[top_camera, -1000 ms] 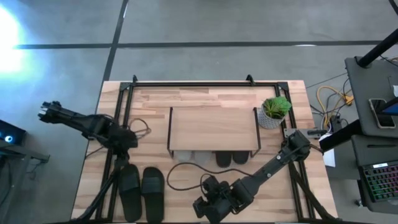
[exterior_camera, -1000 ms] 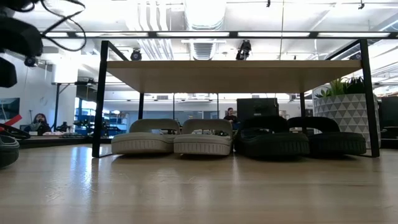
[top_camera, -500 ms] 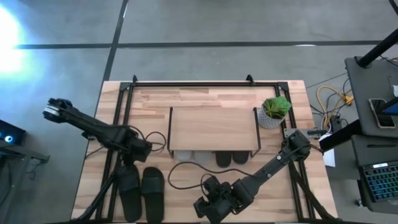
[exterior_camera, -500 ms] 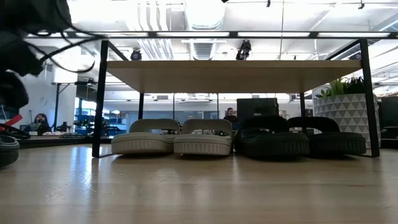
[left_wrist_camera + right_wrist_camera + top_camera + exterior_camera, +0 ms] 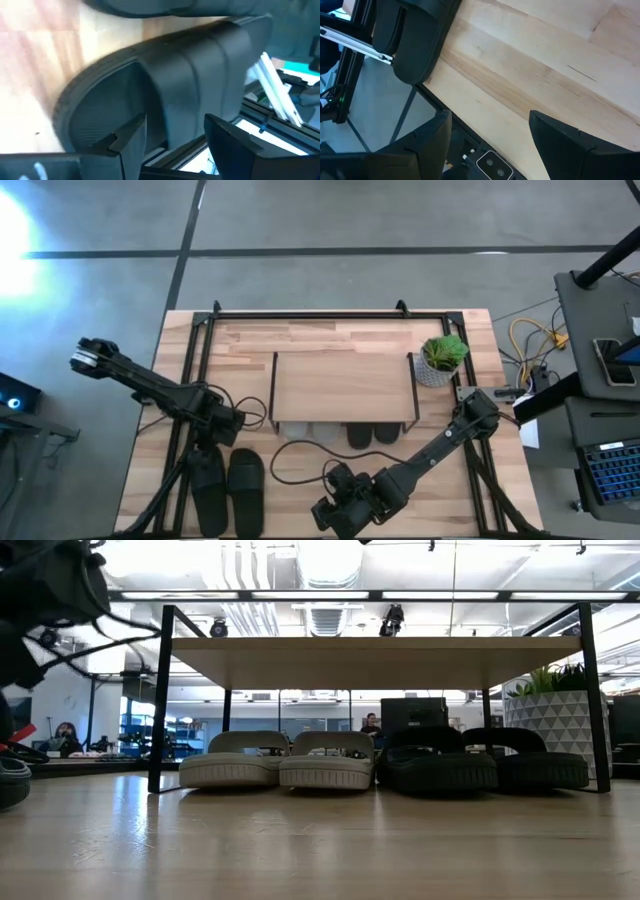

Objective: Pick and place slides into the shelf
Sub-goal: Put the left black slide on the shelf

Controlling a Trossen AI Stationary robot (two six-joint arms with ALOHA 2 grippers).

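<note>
The left tool (image 5: 228, 423) hangs over the near-left part of the tabletop (image 5: 330, 340), just above the black pair (image 5: 228, 485) of slides lying side by side by the near edge. In the left wrist view its fingers (image 5: 125, 140) stand apart, with the strap of one black slide (image 5: 200, 75) right ahead of them and nothing between them. The fingers do not appear to touch the slide.

The shelf (image 5: 342, 387) stands in the middle of the tabletop. Under it sit the grey pair (image 5: 280, 760) on the left and the other black pair (image 5: 485, 760) on the right, all four in one row and touching or nearly so. Little open room shows between that row and the shelf's legs.

The right tool (image 5: 330, 513) waits at the near edge, right of the loose pair, with its fingers (image 5: 427, 142) spread wide over bare wood and holding nothing. A potted plant (image 5: 441, 358) stands just beside the shelf's far-right corner. Bare tabletop lies between the loose pair and the shelf front.
</note>
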